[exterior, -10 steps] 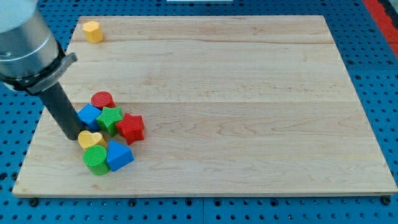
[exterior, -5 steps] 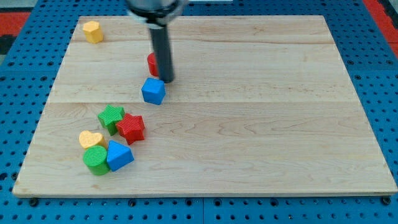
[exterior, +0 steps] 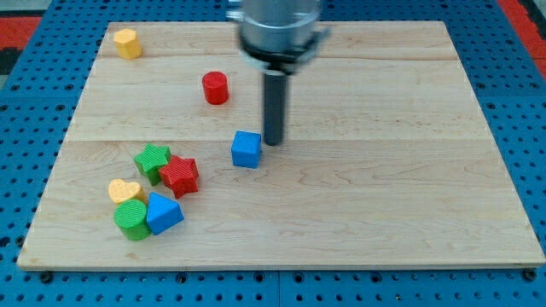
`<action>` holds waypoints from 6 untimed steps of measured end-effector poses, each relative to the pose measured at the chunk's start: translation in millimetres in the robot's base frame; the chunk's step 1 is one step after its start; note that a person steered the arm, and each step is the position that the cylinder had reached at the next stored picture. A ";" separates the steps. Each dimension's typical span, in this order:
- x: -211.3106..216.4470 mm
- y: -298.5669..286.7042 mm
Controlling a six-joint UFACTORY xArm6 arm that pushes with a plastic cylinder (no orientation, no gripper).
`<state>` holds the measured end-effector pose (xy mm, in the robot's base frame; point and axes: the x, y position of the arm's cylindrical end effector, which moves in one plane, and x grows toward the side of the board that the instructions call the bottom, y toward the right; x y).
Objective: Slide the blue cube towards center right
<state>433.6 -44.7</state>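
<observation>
Blue cube [exterior: 246,148] just left of my tip [exterior: 272,142], apparently touching, nothing gripped

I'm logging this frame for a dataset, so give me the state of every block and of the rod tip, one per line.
blue cube: loose, mid-board, left of my tip
my tip: down, just right of the blue cube
red cylinder: upright, alone
yellow block: alone, top-left corner
green star: touching red star
yellow heart, green cylinder, blue block: clustered together
</observation>
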 end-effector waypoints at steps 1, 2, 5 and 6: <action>-14.5 -48.9; 22.6 -80.5; 24.8 92.6; 18.2 116.7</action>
